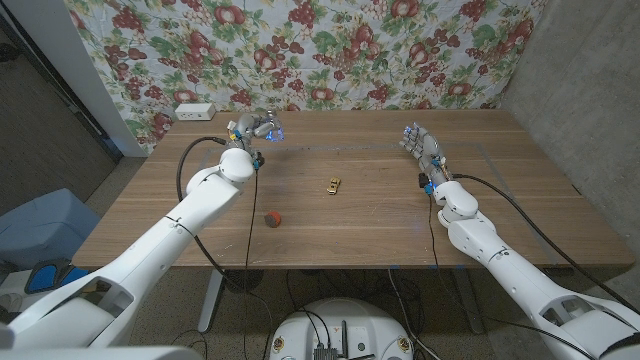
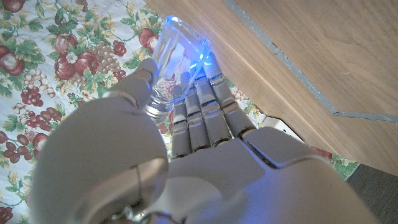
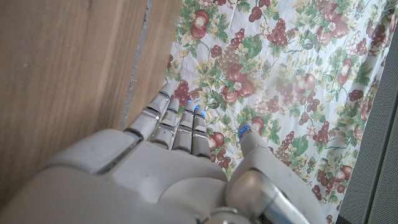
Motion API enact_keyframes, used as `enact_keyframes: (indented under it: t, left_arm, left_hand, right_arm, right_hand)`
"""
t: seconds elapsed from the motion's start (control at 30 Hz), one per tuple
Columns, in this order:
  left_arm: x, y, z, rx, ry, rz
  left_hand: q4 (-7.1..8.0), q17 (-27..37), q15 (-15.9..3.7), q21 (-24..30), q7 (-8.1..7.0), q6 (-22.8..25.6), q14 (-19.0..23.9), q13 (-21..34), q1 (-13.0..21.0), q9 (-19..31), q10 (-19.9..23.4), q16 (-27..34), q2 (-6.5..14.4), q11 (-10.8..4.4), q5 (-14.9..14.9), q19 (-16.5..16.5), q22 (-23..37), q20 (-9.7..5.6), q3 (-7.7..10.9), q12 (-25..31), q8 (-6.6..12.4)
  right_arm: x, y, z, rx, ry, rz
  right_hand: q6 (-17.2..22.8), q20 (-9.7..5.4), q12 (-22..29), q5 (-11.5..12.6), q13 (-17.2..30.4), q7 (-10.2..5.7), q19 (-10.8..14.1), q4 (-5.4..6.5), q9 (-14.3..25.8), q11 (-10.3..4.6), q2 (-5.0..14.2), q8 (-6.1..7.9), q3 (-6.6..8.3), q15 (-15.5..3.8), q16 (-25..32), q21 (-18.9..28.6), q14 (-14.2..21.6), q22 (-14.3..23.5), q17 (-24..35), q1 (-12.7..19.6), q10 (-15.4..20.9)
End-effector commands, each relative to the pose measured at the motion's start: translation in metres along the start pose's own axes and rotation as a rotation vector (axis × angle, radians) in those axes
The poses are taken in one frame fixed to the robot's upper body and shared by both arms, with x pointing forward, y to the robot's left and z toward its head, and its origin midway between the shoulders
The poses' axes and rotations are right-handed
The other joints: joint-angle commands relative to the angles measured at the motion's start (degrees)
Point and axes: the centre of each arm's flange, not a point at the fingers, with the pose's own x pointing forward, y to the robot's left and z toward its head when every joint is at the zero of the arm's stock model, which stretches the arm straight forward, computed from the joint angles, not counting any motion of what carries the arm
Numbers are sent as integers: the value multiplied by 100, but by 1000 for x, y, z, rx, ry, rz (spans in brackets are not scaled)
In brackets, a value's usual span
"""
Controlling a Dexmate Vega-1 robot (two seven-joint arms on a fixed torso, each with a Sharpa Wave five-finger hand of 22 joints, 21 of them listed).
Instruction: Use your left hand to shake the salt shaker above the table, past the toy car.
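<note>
My left hand (image 1: 252, 130) is raised above the table's far left part and grips a clear glass salt shaker (image 1: 270, 126), lit blue by the hand's lights. In the left wrist view the shaker (image 2: 174, 59) sits between the thumb and the fingers (image 2: 208, 115) of that hand (image 2: 186, 155). A small yellow toy car (image 1: 333, 185) stands on the table near the middle, to the right of and nearer than the shaker. My right hand (image 1: 421, 145) holds nothing at the far right, its fingers (image 3: 177, 121) slightly bent and side by side, palm upright.
A small red object (image 1: 272, 218) lies on the wooden table (image 1: 380, 225) nearer the front than the car. A floral cloth (image 1: 330, 50) hangs behind the table, with a white power strip (image 1: 194, 112) at its foot on the left. A grey line (image 1: 340, 149) crosses the tabletop.
</note>
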Motion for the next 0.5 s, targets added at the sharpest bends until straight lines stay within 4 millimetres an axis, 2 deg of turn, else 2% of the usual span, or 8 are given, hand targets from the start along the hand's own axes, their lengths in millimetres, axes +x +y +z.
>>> enact_keyframes:
  t: [0.03, 0.5]
  left_arm:
    - [-3, 2, 1, -29, -135, 36]
    - [-14, 3, -2, -139, -305, 199]
  left_hand:
    - [88, 16, -1131, 27, -526, 1374, 429, 23, 507, 25, 1686, -5, 493, -1349, 26, 31, 22, -506, 106, 19, 36]
    - [97, 18, -1139, 33, -558, 1371, 424, 25, 504, 24, 1673, -19, 498, -1363, 25, -6, 21, -514, 102, -5, 28]
  right_arm:
    - [-1, 1, 0, 4, -5, -3]
    - [-3, 1, -1, 3, -4, -7]
  right_hand:
    - [52, -15, 8, 45, 30, -1, 28, -1, 26, -10, 16, 24, 35, -1, -14, -24, 53, 15, 17, -45, 26]
    - [54, -17, 5, 45, 30, -4, 32, 3, 26, -6, 16, 24, 38, -1, -16, -23, 53, 15, 21, -46, 20]
